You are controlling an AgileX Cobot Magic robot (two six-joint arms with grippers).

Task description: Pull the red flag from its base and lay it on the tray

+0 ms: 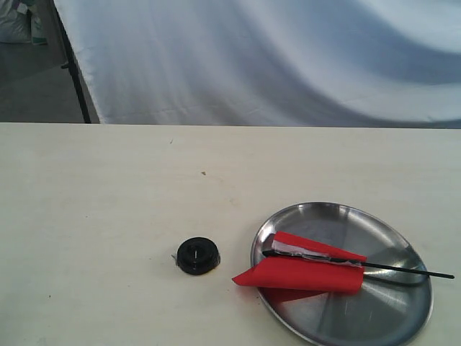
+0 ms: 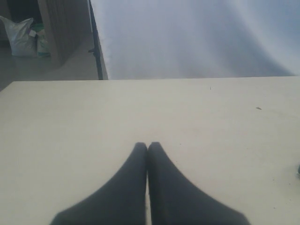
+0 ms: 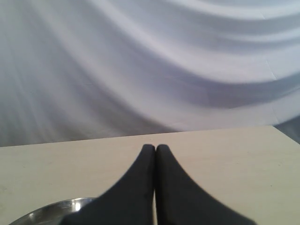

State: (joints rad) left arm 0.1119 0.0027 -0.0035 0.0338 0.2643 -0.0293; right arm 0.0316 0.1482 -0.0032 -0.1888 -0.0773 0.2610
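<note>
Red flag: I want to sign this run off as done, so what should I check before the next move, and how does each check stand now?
1. Red flag off the base: ok, no pole stands in the base.
2. Flag lying on the tray: ok, flat across it.
3. Flag fully inside the rim: not ok, a cloth corner and the pole tip overhang it.
4. Left gripper empty: ok, shut on nothing.
5. Right gripper empty: ok, shut on nothing.
6. Base on the table, apart from the tray: ok.
</note>
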